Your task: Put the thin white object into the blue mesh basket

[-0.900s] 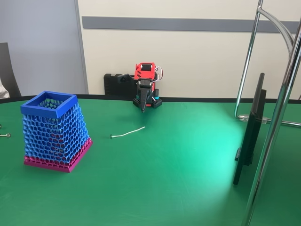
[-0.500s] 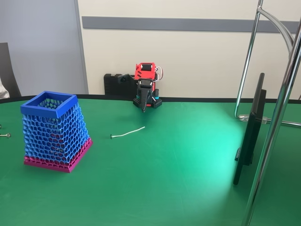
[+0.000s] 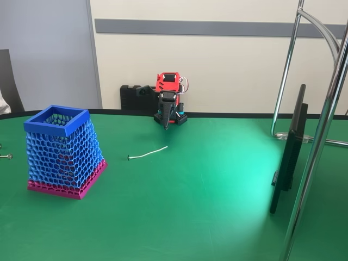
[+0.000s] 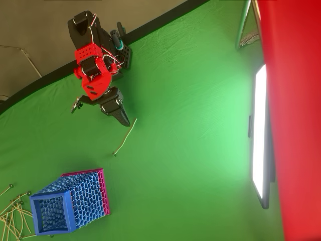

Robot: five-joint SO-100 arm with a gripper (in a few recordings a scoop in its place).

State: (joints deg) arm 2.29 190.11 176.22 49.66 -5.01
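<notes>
1. Nearest me in the fixed view: the blue mesh basket [image 3: 64, 150] stands upright on the green table [image 3: 206, 206], open top up, pink base down. Nothing white visible inside it.
2. Further back, the white strand [image 3: 148, 153] lies flat on the cloth, well apart from the basket, dark tip toward it. From overhead the strand [image 4: 125, 136] runs diagonally; its upper end sits just beside the gripper tip.
3. Step in hand, as I judge it: the reach and pick. The strand is thin and flat, so the fingers should straddle it crosswise near its middle and close right at cloth level. An end grab would likely let it swing or slip.
4. Far end: the arm is folded back near its base at the table edge. The gripper [image 3: 166, 121] points slantwise down, tip above the cloth.
5. The jaws look closed to a point and hold nothing.
6. A loose pile of similar strands [image 4: 12, 216] lies by the basket; leave them.
</notes>
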